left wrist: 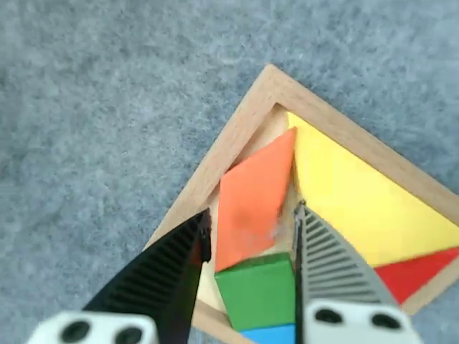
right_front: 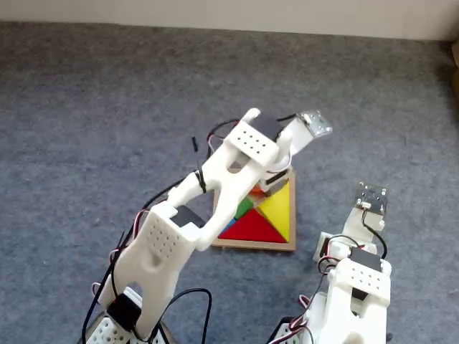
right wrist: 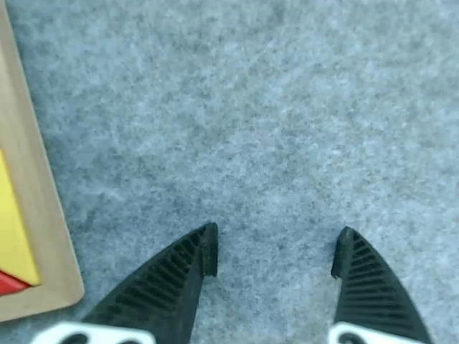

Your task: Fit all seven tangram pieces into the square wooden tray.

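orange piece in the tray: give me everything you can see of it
The orange piece is a flat, matte parallelogram, seemingly painted wood. It lies inside the tray near a corner, one long edge along the yellow triangle, one short end against the green piece. Bare tray floor shows along its other long edge. The open left pincer hovers over it; contact unclear.

Soft, even light fills the room. The grey carpet (right_front: pixel 86 107) looks flat, the wooden tray (right_front: pixel 258 246) casts barely a shadow, and a pale sheen lies on the orange piece (left wrist: pixel 254 204).
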